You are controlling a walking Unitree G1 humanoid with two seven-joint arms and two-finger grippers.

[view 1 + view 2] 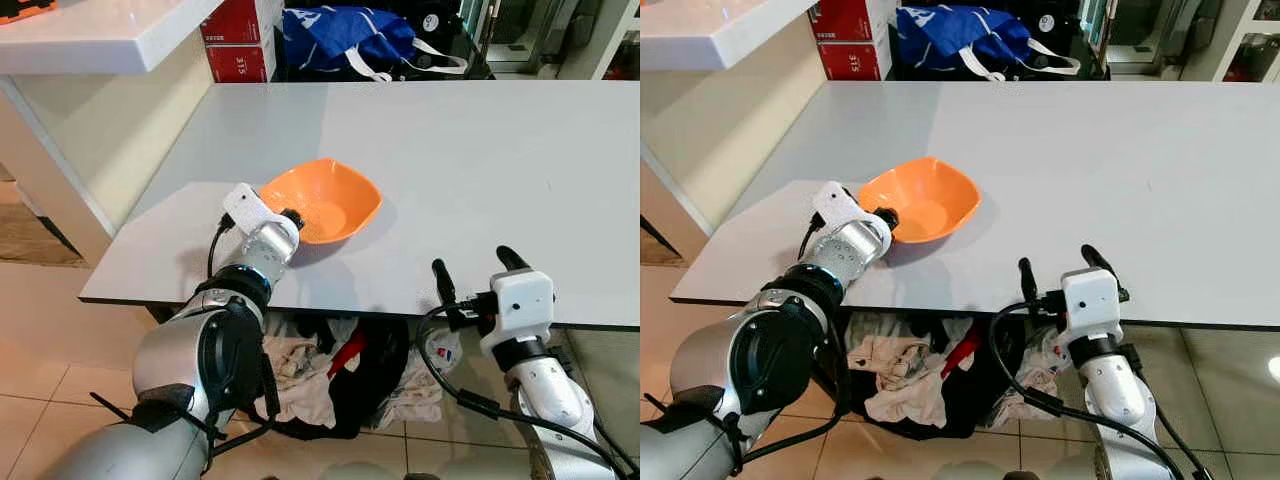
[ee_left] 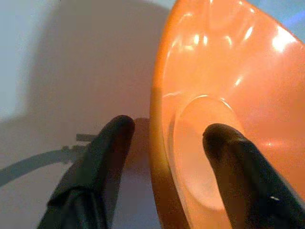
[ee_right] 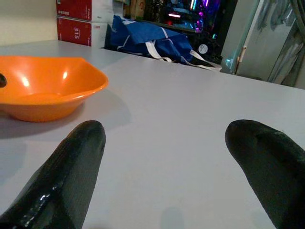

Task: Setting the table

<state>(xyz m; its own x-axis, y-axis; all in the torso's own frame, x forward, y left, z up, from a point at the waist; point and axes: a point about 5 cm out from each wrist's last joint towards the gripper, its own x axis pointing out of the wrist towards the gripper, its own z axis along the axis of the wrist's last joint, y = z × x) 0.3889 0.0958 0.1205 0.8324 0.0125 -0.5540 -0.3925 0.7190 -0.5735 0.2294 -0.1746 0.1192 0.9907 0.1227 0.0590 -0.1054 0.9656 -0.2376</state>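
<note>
Your orange bowl [image 1: 325, 200] looks like light, stiff, glossy plastic, likely slippery, so pinch its thin rim firmly. It sits near the surface's [image 1: 480, 160] front left corner. Your left hand [image 2: 164, 143] straddles the rim, fingers apart; your right hand [image 1: 470, 270] hovers open at the front edge.

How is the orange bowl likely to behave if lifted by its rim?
The orange bowl looks like glossy thin plastic, so probably light, rigid and a bit slippery. The left gripper straddles one rim edge, so it may tilt or pivot when raised.
</note>
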